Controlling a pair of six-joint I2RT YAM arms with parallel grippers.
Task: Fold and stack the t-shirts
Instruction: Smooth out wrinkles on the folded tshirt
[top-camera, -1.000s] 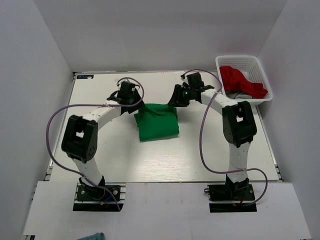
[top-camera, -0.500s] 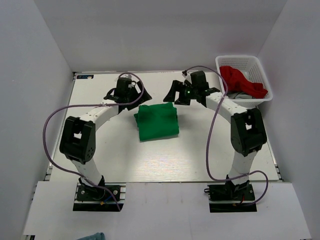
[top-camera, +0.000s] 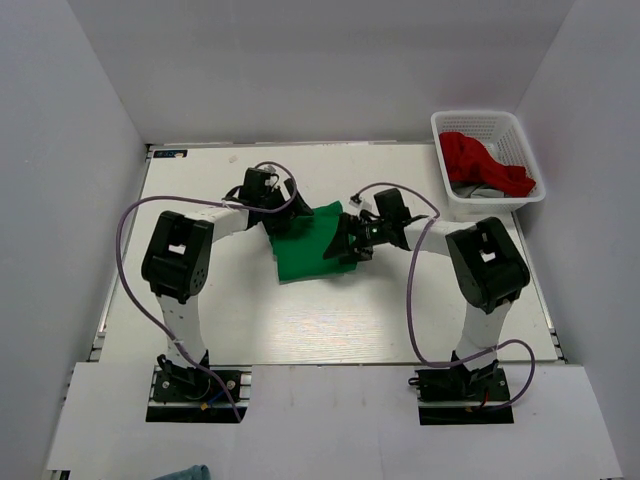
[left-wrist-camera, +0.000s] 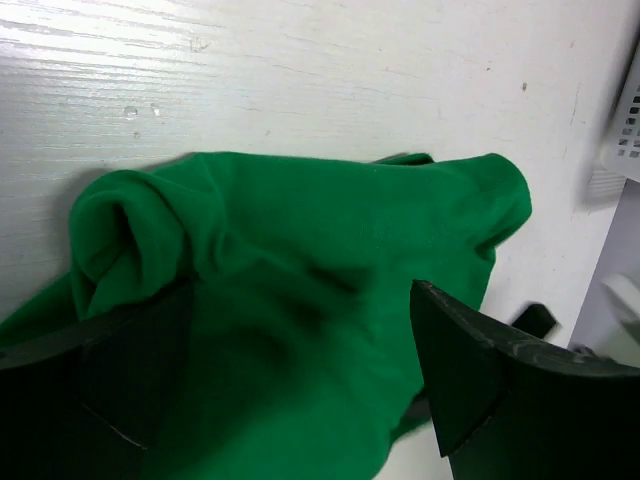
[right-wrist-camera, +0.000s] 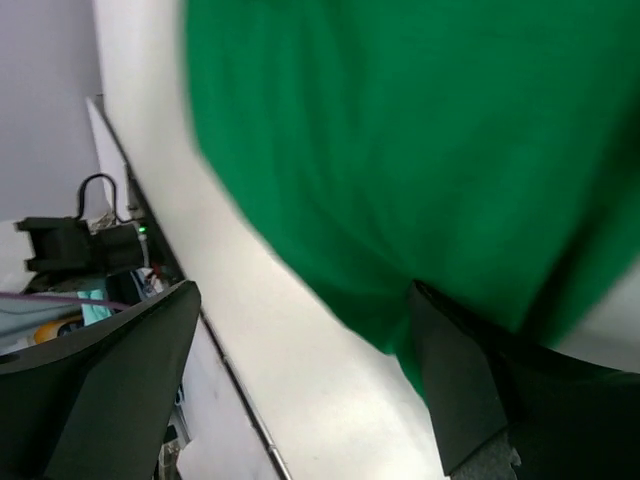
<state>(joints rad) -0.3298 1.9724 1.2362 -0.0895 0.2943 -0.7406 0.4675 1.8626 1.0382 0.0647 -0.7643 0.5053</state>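
Note:
The green t-shirt (top-camera: 306, 256) lies folded into a rough rectangle in the middle of the table. My left gripper (top-camera: 283, 218) is low over its far left corner, open, and its black fingers (left-wrist-camera: 470, 385) straddle the bunched green cloth (left-wrist-camera: 300, 260) without pinching it. My right gripper (top-camera: 346, 245) is at the shirt's right edge, also open; its right finger (right-wrist-camera: 480, 395) rests against the green fabric (right-wrist-camera: 420, 130) while the other stands over bare table. The red t-shirt (top-camera: 482, 162) lies crumpled in the white basket (top-camera: 478, 116) at the far right.
The basket holds some grey cloth (top-camera: 478, 190) under the red shirt. Purple cables (top-camera: 412, 300) loop beside both arms. The white table (top-camera: 330, 320) is walled on three sides; its front rail shows in the right wrist view.
Both grippers let go of the green shirt's far edge, opened wide and lifted back. They have since swung down onto the shirt, the left at its far left corner and the right at its right edge.

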